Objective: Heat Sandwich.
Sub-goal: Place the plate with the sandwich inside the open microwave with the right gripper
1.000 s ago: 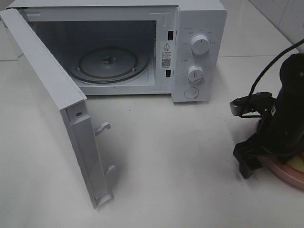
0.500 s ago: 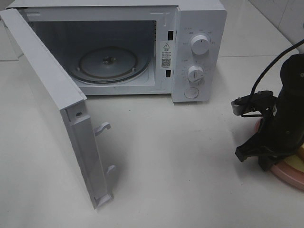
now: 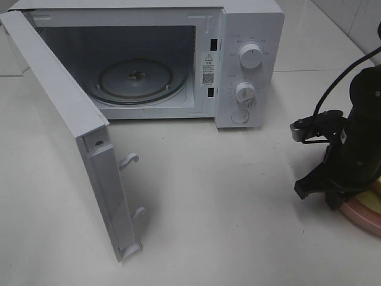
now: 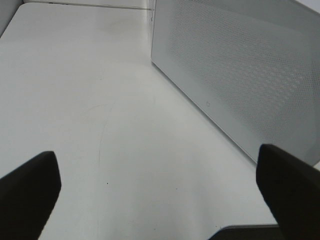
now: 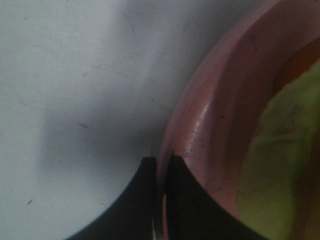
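Right gripper (image 5: 160, 167) pressed onto rim of pink plate (image 3: 363, 220), 4 o'clock in high view. Sandwich (image 5: 285, 165) on plate, arm hides most. Left gripper (image 4: 160, 187) spread wide, empty, beside open door (image 3: 65, 131). Microwave (image 3: 250, 59) at 12 o'clock. Risk: thin rim pinch lets plate tilt, so sandwich slides off.

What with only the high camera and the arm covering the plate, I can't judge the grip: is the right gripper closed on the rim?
Observer: Yes. The right wrist view shows the right gripper shut on the rim of the pink plate.
Operator: Is the sandwich clear of the gripper?
Observer: Yes. The sandwich sits further in on the plate, apart from the gripper.
Operator: And the left gripper? I can't see it at all.
Observer: The left gripper is open and holds nothing.
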Motion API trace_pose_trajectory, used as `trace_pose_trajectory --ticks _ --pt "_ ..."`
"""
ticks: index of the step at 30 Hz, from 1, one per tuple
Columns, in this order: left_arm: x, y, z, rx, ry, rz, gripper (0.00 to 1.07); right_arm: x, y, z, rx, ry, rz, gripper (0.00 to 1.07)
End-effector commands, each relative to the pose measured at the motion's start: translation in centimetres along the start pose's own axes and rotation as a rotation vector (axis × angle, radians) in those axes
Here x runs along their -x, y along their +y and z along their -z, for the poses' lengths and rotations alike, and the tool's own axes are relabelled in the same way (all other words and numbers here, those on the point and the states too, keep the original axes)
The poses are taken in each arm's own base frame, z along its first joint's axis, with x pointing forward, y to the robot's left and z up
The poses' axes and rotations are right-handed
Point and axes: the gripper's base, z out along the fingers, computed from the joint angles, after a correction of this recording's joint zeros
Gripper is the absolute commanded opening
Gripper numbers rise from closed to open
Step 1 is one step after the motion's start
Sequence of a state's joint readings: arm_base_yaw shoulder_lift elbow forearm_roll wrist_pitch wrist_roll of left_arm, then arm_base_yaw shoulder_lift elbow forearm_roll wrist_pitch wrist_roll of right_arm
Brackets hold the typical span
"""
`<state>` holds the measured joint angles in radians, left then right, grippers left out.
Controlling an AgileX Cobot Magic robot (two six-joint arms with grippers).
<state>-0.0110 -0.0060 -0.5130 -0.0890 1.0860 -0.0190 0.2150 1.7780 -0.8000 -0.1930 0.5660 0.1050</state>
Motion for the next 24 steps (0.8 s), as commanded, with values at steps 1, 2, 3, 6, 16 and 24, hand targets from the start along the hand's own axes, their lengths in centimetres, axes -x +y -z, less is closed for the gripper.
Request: trace_pose_trajectory --ticks 1,2,3,6,16,24 --pt "0.0 -0.1 0.2 -0.015 -0.029 -0.002 1.0 -0.3 -0.2 -0.1 -0.025 0.028 -0.031 0.0" --pt "0.0 -0.1 0.2 -0.015 -0.029 -0.002 1.0 -0.3 -0.2 0.1 -0.029 0.023 -0.037 0.0" --pt "0.0 -0.1 0.2 -0.015 -0.029 -0.002 1.0 -0.3 -0.3 0.2 -0.031 0.02 -0.04 0.0" --pt "0.0 -0.1 0.2 -0.015 -0.029 -0.002 1.0 -0.3 -0.4 0.6 -0.038 0.008 -0.04 0.0" --pt "0.0 -0.1 0.2 -0.015 -0.029 -0.002 1.0 -0.6 -0.4 1.1 -0.128 0.031 -0.034 0.0" --pt "0.0 -0.1 0.2 -0.015 -0.029 -0.002 1.0 -0.8 0.7 1.7 -0.194 0.042 0.011 0.0"
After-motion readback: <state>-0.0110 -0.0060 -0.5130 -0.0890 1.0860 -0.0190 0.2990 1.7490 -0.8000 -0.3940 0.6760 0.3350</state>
